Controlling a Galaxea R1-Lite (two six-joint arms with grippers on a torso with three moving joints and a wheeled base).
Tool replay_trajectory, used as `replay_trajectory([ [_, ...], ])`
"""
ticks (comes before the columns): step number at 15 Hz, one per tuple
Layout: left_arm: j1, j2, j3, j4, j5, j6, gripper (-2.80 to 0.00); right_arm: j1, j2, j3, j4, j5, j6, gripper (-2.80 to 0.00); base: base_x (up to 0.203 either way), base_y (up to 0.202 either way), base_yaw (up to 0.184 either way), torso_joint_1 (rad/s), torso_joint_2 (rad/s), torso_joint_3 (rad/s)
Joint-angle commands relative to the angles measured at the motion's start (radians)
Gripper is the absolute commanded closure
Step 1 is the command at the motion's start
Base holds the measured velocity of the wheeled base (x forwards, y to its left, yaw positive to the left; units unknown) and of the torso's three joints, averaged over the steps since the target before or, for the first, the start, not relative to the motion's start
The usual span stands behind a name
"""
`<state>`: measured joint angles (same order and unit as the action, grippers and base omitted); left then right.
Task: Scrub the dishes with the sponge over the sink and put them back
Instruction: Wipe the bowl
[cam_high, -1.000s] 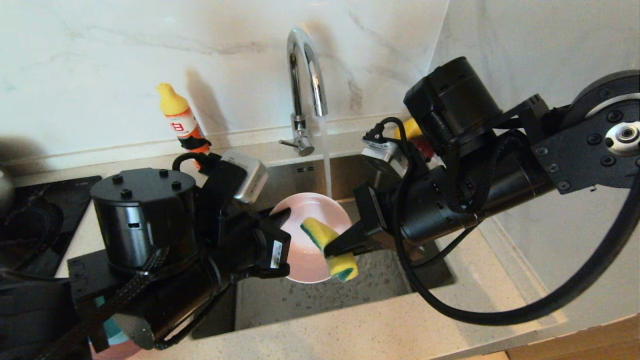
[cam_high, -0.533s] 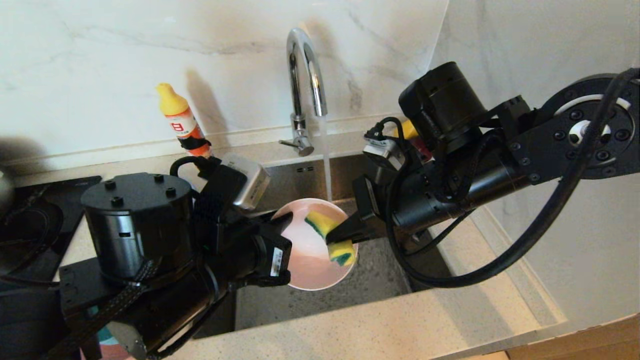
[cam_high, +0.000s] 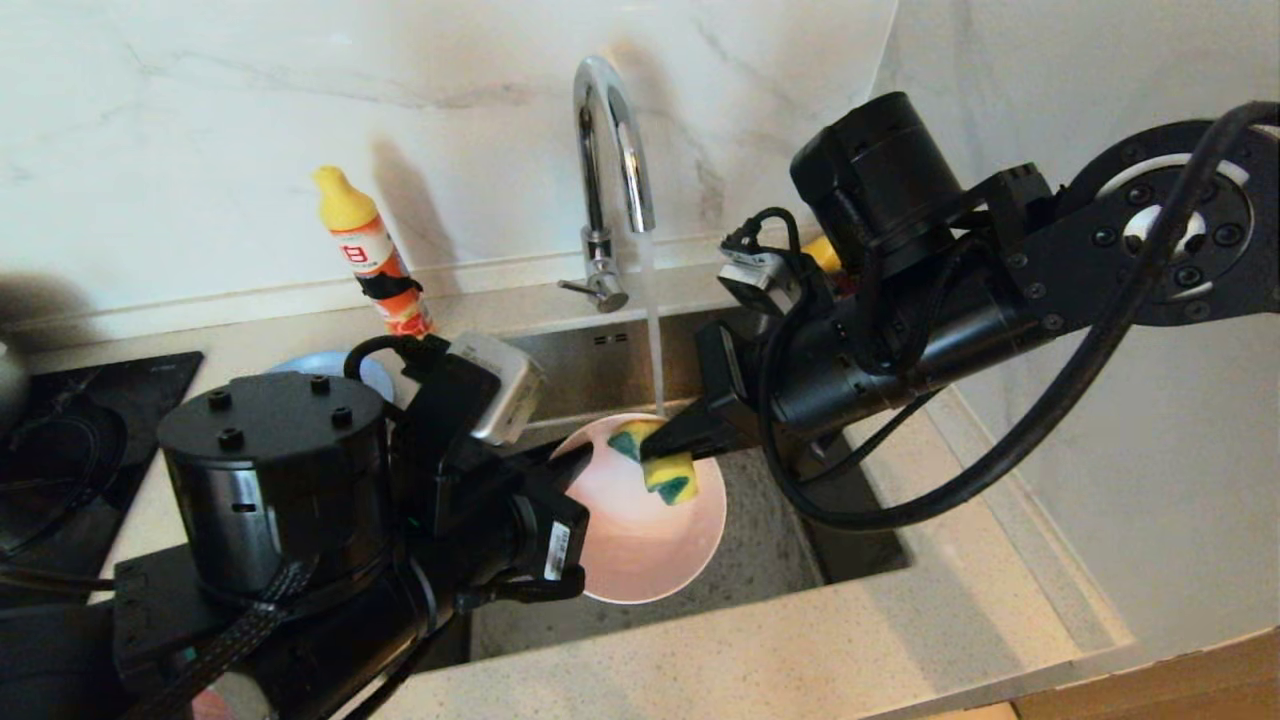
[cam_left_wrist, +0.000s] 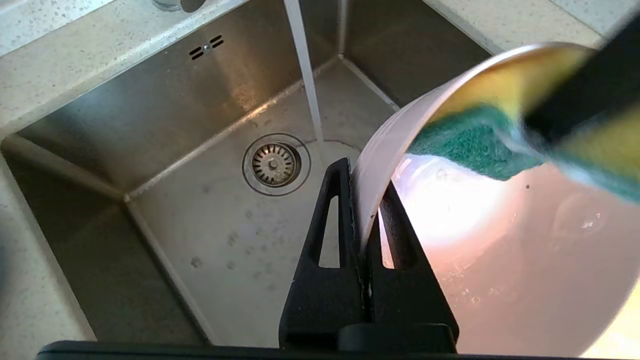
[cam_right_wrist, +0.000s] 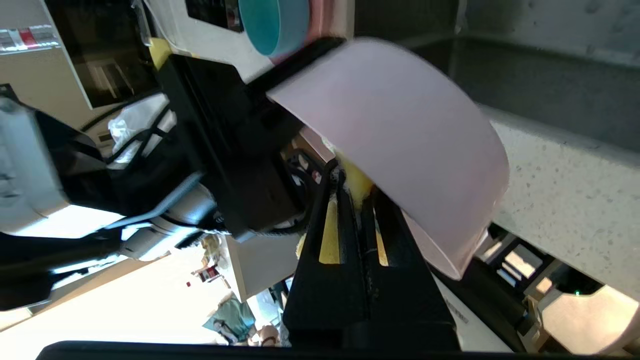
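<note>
Over the sink (cam_high: 780, 560), my left gripper (cam_high: 572, 462) stays clamped on the rim of the pale pink bowl (cam_high: 640, 530), which has sunk lower and tipped more open since a second ago. My right gripper (cam_high: 665, 447) is pinched shut on the sponge (cam_high: 660, 465), now pulled up to the bowl's far rim, with the water stream from the tap (cam_high: 605, 150) falling past the bowl. Beyond my left jaws stands an orange bottle (cam_high: 370, 250), with a blue plate (cam_high: 340, 365) newly uncovered beside it.
</note>
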<state>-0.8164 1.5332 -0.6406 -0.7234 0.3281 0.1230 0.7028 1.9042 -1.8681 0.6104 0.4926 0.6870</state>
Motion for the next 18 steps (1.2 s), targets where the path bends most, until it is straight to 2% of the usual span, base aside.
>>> replay_trajectory([
  [1,-0.001,0.001,0.016,-0.002,0.002,0.000,0.00,0.001,0.010,-0.029,0.003,0.003,0.003,0.00,0.000,0.000,0.000,0.000,0.00,0.000],
  [9,0.000,-0.012,0.016,-0.005,0.003,-0.009,0.00,-0.003,-0.045,-0.034,0.125,-0.005,-0.004,0.00,0.000,0.000,0.000,0.000,0.00,0.000],
  [18,0.010,-0.025,-0.028,-0.005,0.006,-0.011,0.00,0.004,-0.042,-0.010,0.165,-0.017,-0.007,0.00,0.000,0.000,0.000,0.000,0.00,0.000],
])
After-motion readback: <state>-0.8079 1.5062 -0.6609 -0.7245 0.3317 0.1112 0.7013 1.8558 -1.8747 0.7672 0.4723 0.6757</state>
